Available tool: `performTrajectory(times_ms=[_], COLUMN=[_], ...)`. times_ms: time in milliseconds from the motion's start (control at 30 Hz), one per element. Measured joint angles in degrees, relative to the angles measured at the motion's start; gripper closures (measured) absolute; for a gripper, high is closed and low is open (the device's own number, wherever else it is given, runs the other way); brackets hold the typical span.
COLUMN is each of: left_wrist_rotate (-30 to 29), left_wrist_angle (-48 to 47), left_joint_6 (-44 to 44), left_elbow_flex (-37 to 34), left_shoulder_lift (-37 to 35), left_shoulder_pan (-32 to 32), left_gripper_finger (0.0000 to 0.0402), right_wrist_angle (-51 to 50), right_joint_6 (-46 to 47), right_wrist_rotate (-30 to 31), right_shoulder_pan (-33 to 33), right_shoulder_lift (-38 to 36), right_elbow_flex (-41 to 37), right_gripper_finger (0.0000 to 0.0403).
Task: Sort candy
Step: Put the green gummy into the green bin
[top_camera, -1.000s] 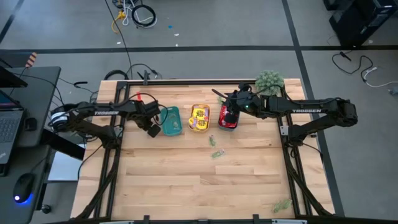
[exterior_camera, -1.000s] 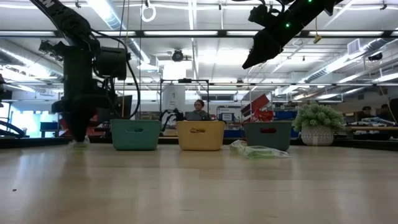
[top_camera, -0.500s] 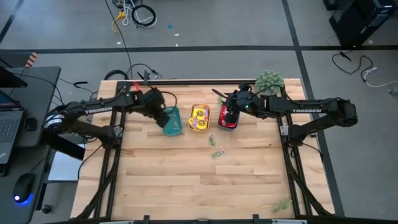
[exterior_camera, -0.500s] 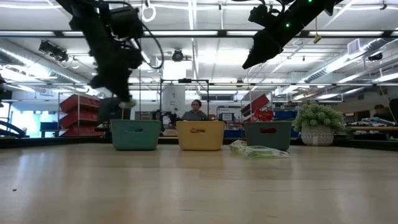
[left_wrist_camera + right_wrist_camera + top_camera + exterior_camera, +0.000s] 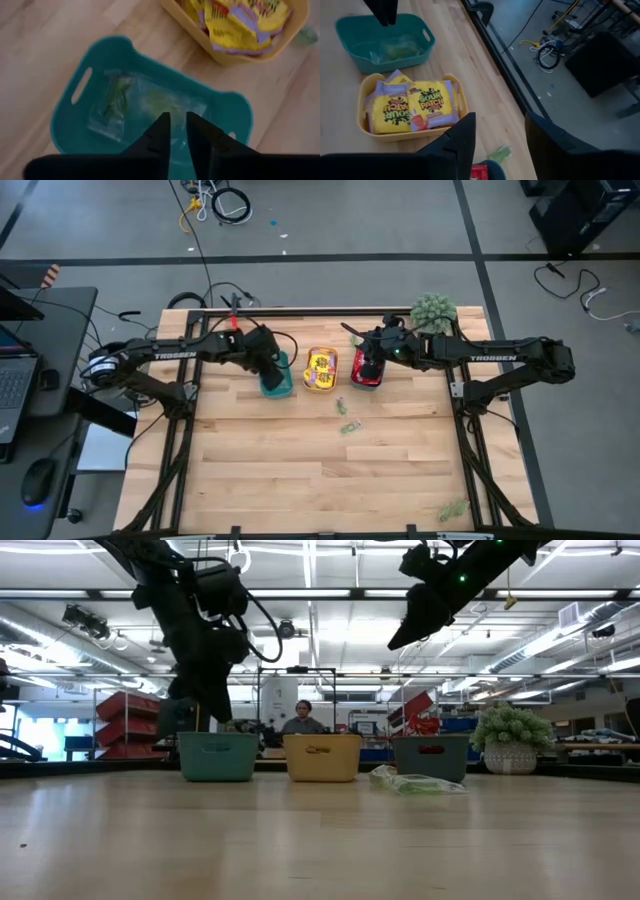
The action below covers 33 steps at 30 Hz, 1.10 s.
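Left gripper [image 5: 175, 131], fingers a slit apart & empty, hovers over clear-wrapped pale green candy [image 5: 117, 102] in teal plastic tray [image 5: 75, 112] on wood-plank table [image 5: 300, 470].

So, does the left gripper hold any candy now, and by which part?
No. The left gripper hovers over the teal tray, open a little, with nothing between its fingers. Clear green candy packets lie inside the tray.

Teal tray [image 5: 235, 107] holding clear packets of pale green candy [image 5: 112, 102]; yellow tray [image 5: 365, 132] with yellow packets [image 5: 412, 107] bearing purple edges and red print; red packets [image 5: 364, 372]; green fuzzy plant [image 5: 433, 310]; light wood bench [image 5: 320, 480]
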Motion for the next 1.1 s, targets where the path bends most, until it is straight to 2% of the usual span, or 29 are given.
performTrajectory(times_ms=[200, 267, 367, 500, 567, 767, 900, 1033, 1100], left_wrist_rotate=[-0.02, -3.19, -8.22, -6.31, -4.19, -1.81, -0.47, -0.26, -0.19], left_wrist_angle=[-0.1, -0.11, 4.0, 15.64, 20.86, 36.53, 43.73, 44.39, 45.35], left_joint_6=[2.14, 4.56, 6.68, 9.24, 10.38, 14.8, 16.23, 17.76, 18.53], left_elbow_flex=[0.0, -0.01, -0.54, -3.82, -5.5, -8.48, -9.84, -10.49, -10.52], left_shoulder_lift=[-0.02, -0.02, -0.23, -1.6, -2.31, -3.77, -4.78, -5.75, -6.06], left_shoulder_pan=[0.09, 0.01, -0.39, -0.07, 0.42, 0.47, 0.5, 0.86, 1.05], left_gripper_finger=[0.028, 0.0276, 0.03, 0.0375, 0.0393, 0.0396, 0.0399, 0.0398, 0.0398], right_wrist_angle=[0.84, 2.66, 4.72, 3.94, 2.07, -6.94, -15.23, -22.4, -22.72], right_joint_6=[2.06, 4.19, 7.02, 12.28, 14.07, 16.37, 18.07, 18.81, 18.82], right_wrist_rotate=[-0.19, -0.19, -0.24, -5.69, -9.6, -14.62, -16.63, -19.99, -21.86], right_shoulder_pan=[-0.26, -0.9, -3.04, -8.4, -11.35, -18.43, -22.15, -24.85, -25.75], right_shoulder_lift=[0.0, 0.0, 0.15, 2.94, 5.7, 16.82, 24.6, 31.61, 34.49], right_elbow_flex=[0.0, 0.0, 0.29, 3.37, 5.87, 15.85, 23.07, 27.89, 28.63], right_gripper_finger=[0.0237, 0.0233, 0.0229, 0.0229, 0.0229, 0.0223, 0.0219, 0.0219, 0.0219])
